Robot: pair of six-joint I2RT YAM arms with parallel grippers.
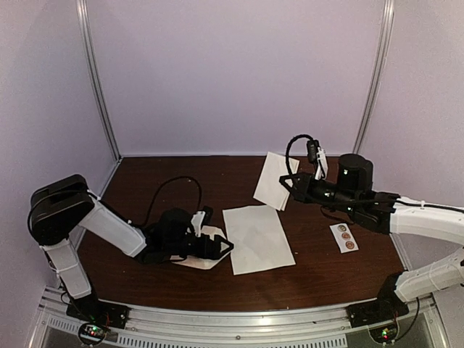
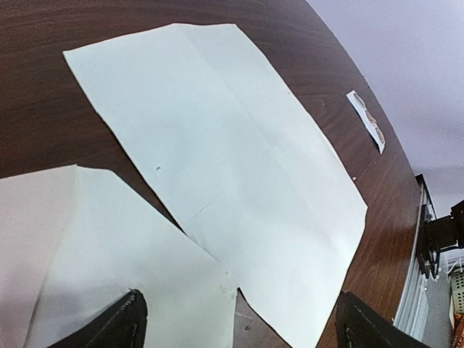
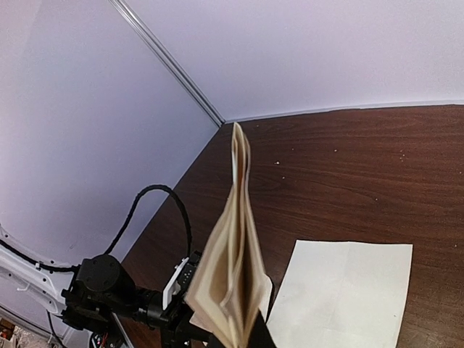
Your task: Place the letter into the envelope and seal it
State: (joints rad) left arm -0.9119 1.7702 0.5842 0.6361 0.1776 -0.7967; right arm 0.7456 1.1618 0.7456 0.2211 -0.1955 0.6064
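The table (image 1: 181,174) is dark brown wood grain with a dull sheen. It is closed in by plain pale lilac walls (image 1: 232,72) with thin metal posts (image 1: 98,80) in the corners and a ribbed aluminium rail (image 1: 232,319) along the near edge.

The letter (image 1: 257,239) lies flat on the table, just beyond the tips of the left jaws (image 1: 221,246) and well below and short of the right jaws (image 1: 286,183). It is an off-white, matte, four-sided sheet. The left wrist view shows faint fold creases crossing it and a tiny speck near one edge.

The envelope (image 1: 210,259) lies flat directly under the left jaws. It is creamier than the letter. Its triangular flap is spread open, and the point reaches forward between the fingertips to just touch the letter's side edge. The left jaws are spread wide over it and grip nothing. One black fingertip (image 2: 119,322) is above the envelope and the other is out over bare wood.

The right jaws are closed on a folded tan paper (image 1: 272,181) held clear of the table. In the right wrist view it stands edge-on, thin and layered, and fans slightly apart. I cannot tell whether it is a second envelope.

A narrow white sticker strip (image 1: 344,238) with round brownish dots lies flat on the table below the right jaws.
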